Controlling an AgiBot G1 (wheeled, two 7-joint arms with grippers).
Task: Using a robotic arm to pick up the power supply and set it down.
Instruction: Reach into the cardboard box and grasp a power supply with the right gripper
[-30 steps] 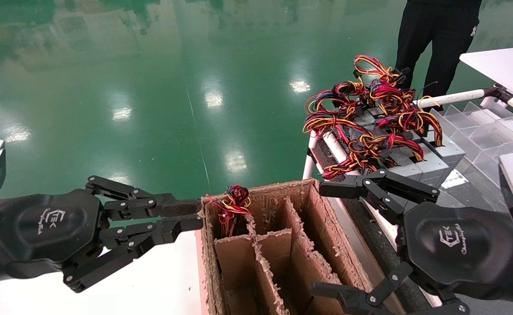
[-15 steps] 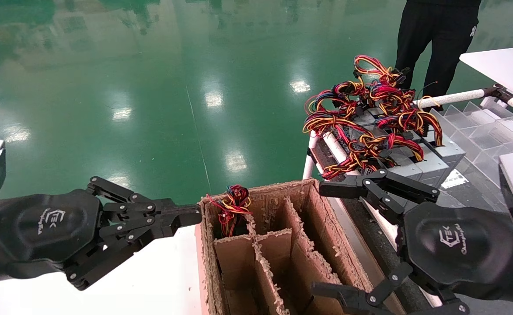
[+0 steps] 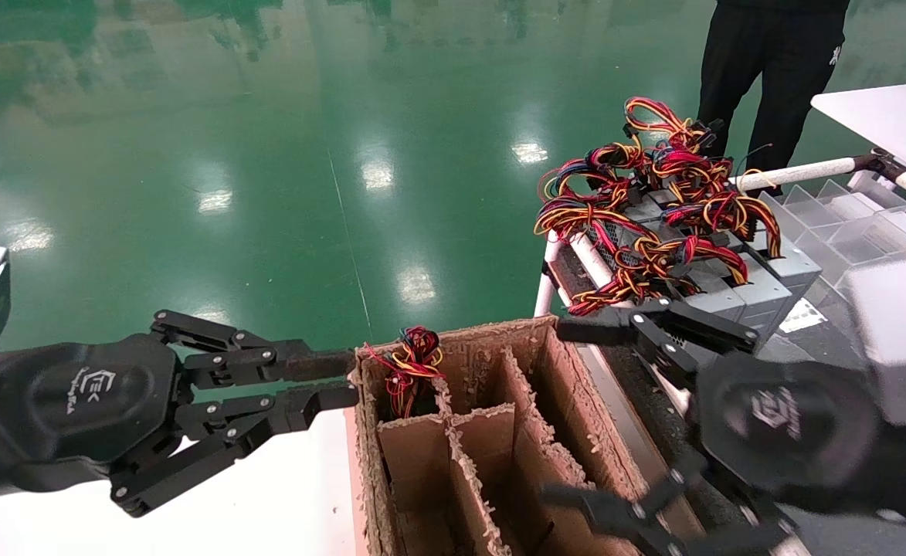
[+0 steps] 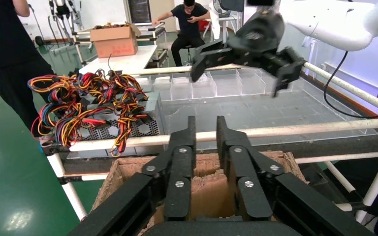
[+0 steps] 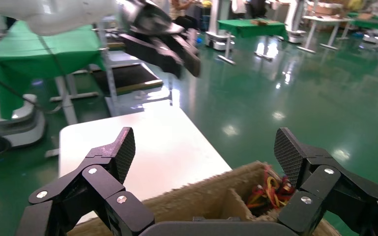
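A bunch of red, yellow and black wires (image 3: pixel 411 364) sticks out of the far-left cell of a cardboard carton (image 3: pixel 460 340); the power supply body under it is hidden. The same wires (image 5: pixel 271 191) show in the right wrist view. My left gripper (image 3: pixel 347 376) hovers just left of the carton's far corner, open only by a narrow gap (image 4: pixel 205 129) and holding nothing. Spread wide, my right gripper (image 3: pixel 561 413) hangs over the carton's right side with empty jaws (image 5: pixel 206 147). It is blurred.
Several grey power supplies with tangled many-coloured wires (image 3: pixel 676 224) are piled on a white-pipe rack (image 3: pixel 576 259) at the right, seen too as a pile (image 4: pixel 103 113). Clear plastic bins (image 3: pixel 846 224) lie behind. A white table (image 3: pixel 267 494) is under the left arm. A person (image 3: pixel 777 54) stands beyond the rack.
The left gripper's fingers, closed together half a second ago, have parted slightly again. The right gripper has shifted a little to the left and is in motion.
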